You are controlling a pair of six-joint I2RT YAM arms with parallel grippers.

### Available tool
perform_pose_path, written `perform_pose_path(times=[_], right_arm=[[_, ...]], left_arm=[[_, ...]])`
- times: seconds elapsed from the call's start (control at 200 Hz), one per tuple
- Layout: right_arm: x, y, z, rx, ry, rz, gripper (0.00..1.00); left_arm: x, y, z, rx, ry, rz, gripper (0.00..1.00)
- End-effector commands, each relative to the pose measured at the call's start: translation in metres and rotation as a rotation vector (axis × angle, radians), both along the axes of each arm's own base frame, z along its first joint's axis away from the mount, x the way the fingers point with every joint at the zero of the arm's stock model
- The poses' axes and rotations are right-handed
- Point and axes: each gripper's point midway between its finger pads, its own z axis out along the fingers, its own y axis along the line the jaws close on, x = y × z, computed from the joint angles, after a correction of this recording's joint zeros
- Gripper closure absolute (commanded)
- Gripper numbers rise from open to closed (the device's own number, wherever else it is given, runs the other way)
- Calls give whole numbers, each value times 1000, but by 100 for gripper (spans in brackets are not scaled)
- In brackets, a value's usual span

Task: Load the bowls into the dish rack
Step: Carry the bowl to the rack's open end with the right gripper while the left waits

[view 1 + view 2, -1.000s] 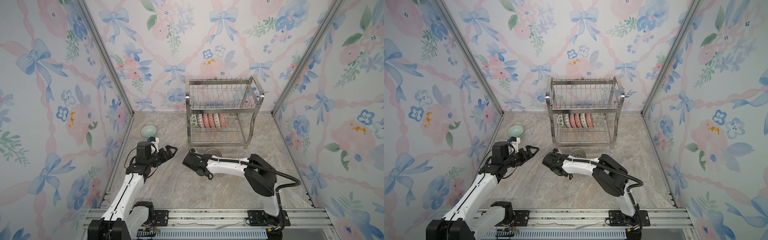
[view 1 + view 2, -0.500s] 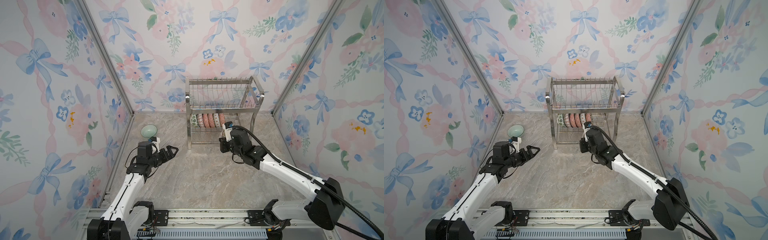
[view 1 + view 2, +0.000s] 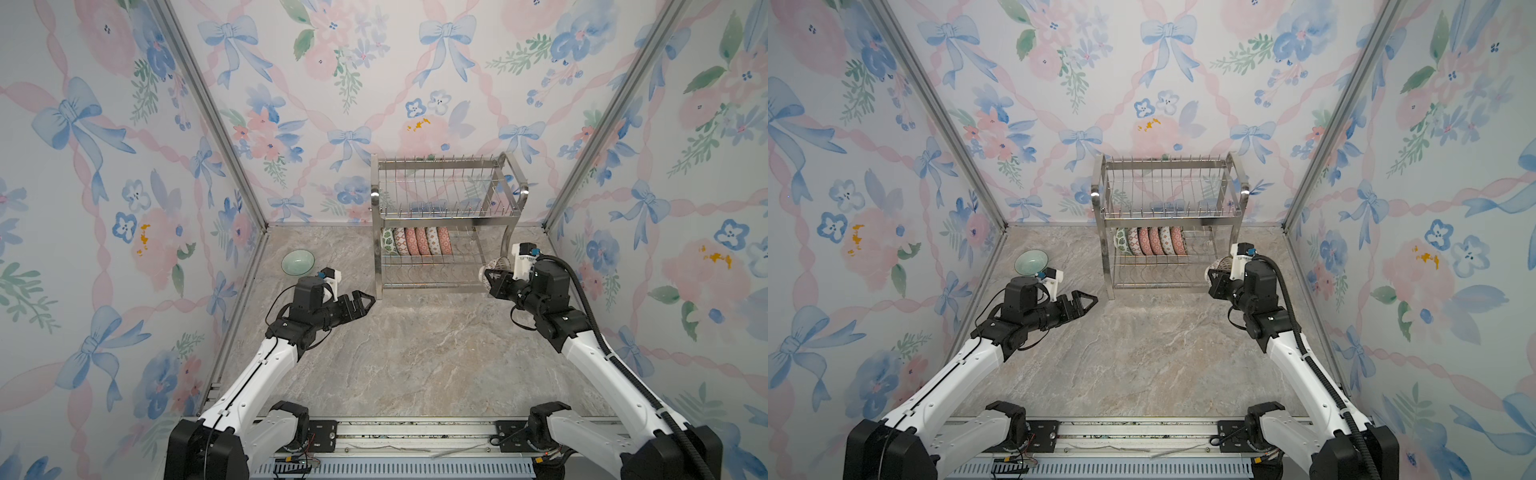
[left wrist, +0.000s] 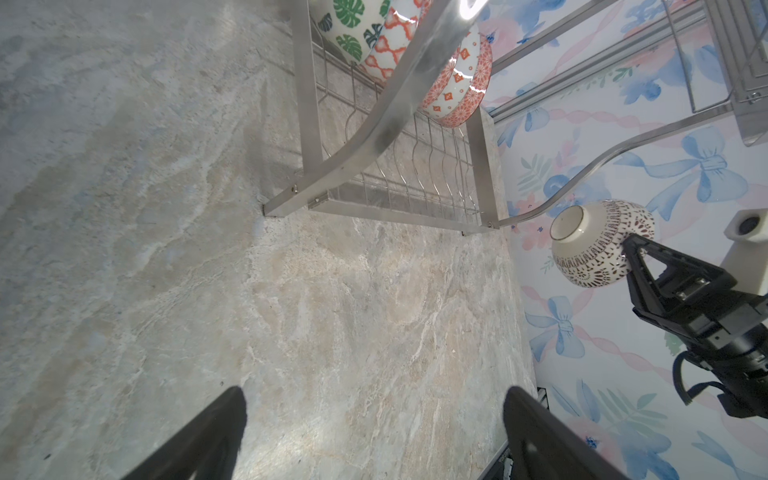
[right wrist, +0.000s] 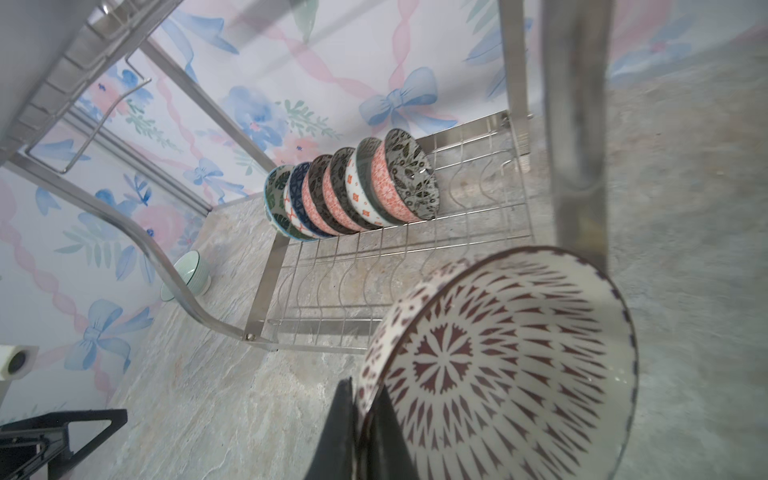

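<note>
The steel dish rack (image 3: 446, 216) (image 3: 1167, 216) stands at the back. Several patterned bowls (image 3: 415, 241) (image 5: 353, 187) stand on edge at the left of its lower tier. My right gripper (image 3: 490, 276) (image 5: 365, 419) is shut on the rim of a white bowl with a dark maroon pattern (image 3: 496, 265) (image 3: 1219, 265) (image 4: 598, 245) (image 5: 511, 361), held on edge in the air at the rack's right end. A plain pale green bowl (image 3: 297, 262) (image 3: 1031, 262) (image 5: 189, 270) sits on the table near the left wall. My left gripper (image 3: 365, 301) (image 4: 374, 395) hovers open and empty by the rack's front left leg.
The rack's upper tier (image 3: 444, 195) shows no bowls. The right part of the lower tier (image 5: 457, 232) has free slots. A curved rack leg (image 5: 577, 124) stands close beside the held bowl. Floral walls close in both sides.
My right arm has lifted the maroon-patterned bowl from the table's middle, passed in front of the rack and swung to its right end. The left arm has barely moved.
</note>
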Motion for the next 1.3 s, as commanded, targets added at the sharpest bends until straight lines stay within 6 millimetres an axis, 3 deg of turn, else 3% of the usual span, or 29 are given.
perform_pose_path(times=[0.0, 0.065, 0.085, 0.215, 0.42, 0.62, 0.91, 0.955, 0.97, 1.04, 1.295], right_arm=[[-9, -30, -2, 53, 54, -95, 100], [-8, -52, 0, 56, 64, -170, 100], [-9, -58, 1, 54, 67, -194, 100], [-3, -97, 9, 42, 77, -331, 100], [39, -127, 7, 71, 109, -391, 100], [92, -132, 6, 51, 111, -328, 100], [153, -129, -2, 99, 90, -246, 100], [159, -124, 1, 116, 74, -226, 100], [164, -123, -8, 122, 92, -220, 100], [174, -115, -15, 123, 98, -196, 100], [198, -77, -22, 107, 74, -88, 100]], left_arm=[[11, -7, 15, 9, -53, -6, 2], [10, -15, 12, 9, -46, -23, 2], [14, -19, 25, -1, -73, -29, 2], [15, -37, 30, -11, -85, -58, 2], [21, -78, 33, -29, -92, -122, 2], [27, -111, 29, -20, -83, -170, 2], [31, -123, 22, -7, -66, -177, 2], [32, -122, 21, -4, -63, -173, 2], [32, -122, 20, -3, -60, -172, 2], [33, -122, 17, 1, -56, -169, 2], [35, -124, 13, 7, -45, -170, 2]])
